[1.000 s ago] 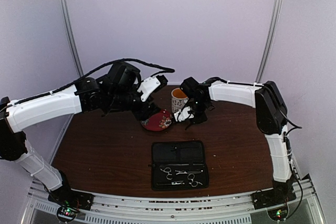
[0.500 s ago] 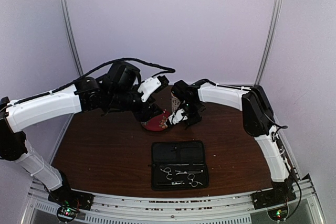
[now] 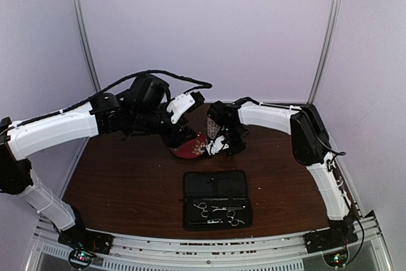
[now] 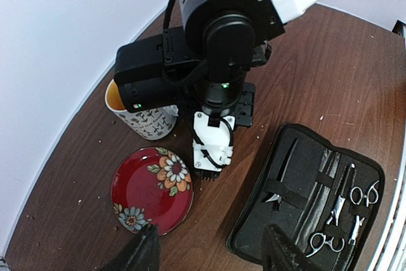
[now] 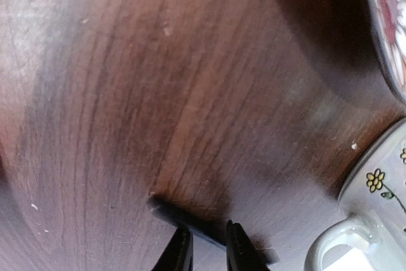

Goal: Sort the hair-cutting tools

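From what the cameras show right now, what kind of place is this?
Probably a robot test booth, not a salon: the left arm and right arm mounted at a wooden table edge, with plain walls and metal posts close around.

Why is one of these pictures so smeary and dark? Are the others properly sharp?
Right wrist view: shot very close to the table, so the wood grain is soft, the dark tool by the fingers is blurred, and heavy shadow fills the upper right. Left wrist view: sharp and evenly lit, with the saucer crisp, though the table edge bows. Top view: clear, but the case contents look tiny.
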Available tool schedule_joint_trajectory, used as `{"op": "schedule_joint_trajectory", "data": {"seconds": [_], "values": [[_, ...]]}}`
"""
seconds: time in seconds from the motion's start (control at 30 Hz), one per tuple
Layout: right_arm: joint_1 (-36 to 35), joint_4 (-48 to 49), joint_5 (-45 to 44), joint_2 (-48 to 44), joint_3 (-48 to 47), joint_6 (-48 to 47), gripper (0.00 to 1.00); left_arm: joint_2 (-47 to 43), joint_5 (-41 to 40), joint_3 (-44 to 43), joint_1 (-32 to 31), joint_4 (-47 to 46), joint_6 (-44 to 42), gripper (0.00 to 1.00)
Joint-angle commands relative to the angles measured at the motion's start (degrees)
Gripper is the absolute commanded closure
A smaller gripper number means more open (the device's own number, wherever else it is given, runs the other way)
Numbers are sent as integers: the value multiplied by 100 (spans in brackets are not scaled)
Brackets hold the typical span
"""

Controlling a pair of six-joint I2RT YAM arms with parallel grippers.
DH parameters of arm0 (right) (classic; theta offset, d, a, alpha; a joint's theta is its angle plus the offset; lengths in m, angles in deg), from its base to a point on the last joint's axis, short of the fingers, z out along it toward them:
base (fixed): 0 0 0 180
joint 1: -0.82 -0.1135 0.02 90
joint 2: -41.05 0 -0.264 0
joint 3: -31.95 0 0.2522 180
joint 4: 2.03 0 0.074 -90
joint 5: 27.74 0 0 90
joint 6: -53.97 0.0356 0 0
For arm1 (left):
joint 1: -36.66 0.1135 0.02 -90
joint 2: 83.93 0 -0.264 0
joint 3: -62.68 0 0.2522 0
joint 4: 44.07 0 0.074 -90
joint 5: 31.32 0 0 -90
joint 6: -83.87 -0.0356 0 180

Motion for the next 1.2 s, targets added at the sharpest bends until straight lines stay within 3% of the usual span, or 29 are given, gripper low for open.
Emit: {"op": "schedule_joint_trajectory", "data": {"seconds": [0.0, 0.2, 0.77, 1.17], "values": [[-20, -248, -89, 24, 141, 50, 91, -42, 87, -176, 21, -56, -43, 44], [-21, -199, -122, -254, 397, 291, 100, -31, 115, -167, 17, -56, -34, 44], [119, 798, -114, -2881, 3192, 1786, 100, 98, -145, -124, 8, -57, -11, 44], [-1071, 1015, 442, -3769, 4625, 3019, 100, 239, -1074, -15, 17, -127, 79, 43]]}}
